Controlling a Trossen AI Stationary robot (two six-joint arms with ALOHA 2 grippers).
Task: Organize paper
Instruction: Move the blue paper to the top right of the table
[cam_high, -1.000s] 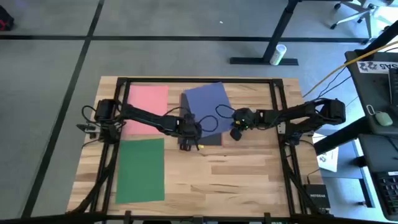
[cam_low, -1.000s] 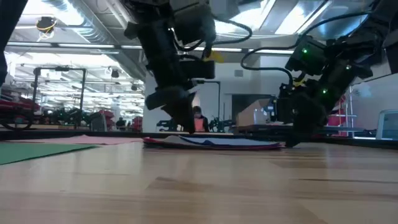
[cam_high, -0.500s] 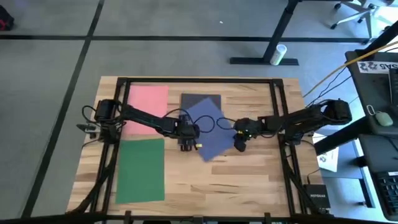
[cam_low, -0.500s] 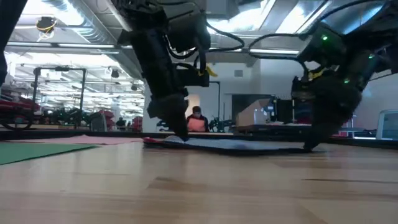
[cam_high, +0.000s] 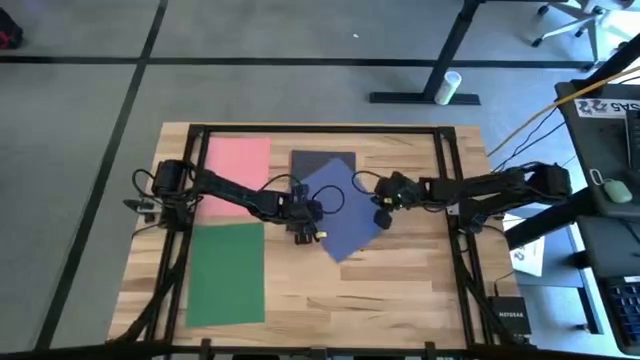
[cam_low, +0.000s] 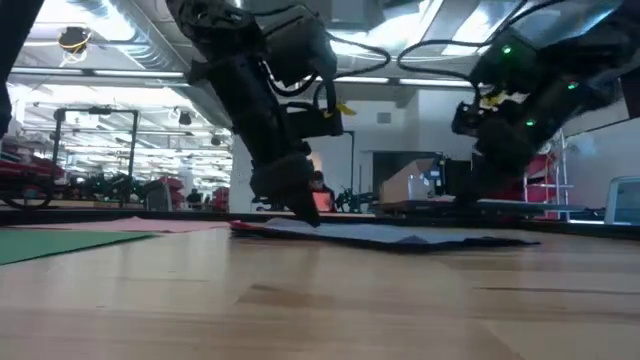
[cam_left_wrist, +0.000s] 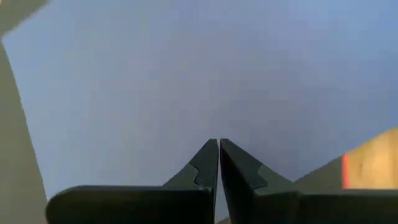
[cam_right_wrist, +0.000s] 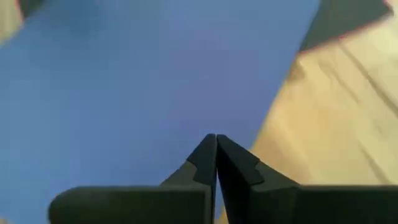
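Both claws are working mid-table: my left gripper (cam_high: 303, 222) is pressing, fingers pinched together, onto the blue sheet's (cam_high: 345, 212) left edge, while my right gripper (cam_high: 381, 203), also pinched narrow, is hanging above its right corner. That sheet is lying skewed, long axis diagonal, overlapping the dark grey sheet (cam_high: 318, 160). Pink sheet (cam_high: 236, 176) and green sheet (cam_high: 226, 272) are sitting squarely leftward. Bare table (cam_high: 400, 290) is lying open toward the near edge.

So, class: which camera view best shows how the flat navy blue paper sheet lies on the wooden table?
The high view: the navy blue paper sheet shows whole, skewed over a dark grey sheet. The low view gives only its thin edge; both wrist views show a blue surface filling most of the picture.
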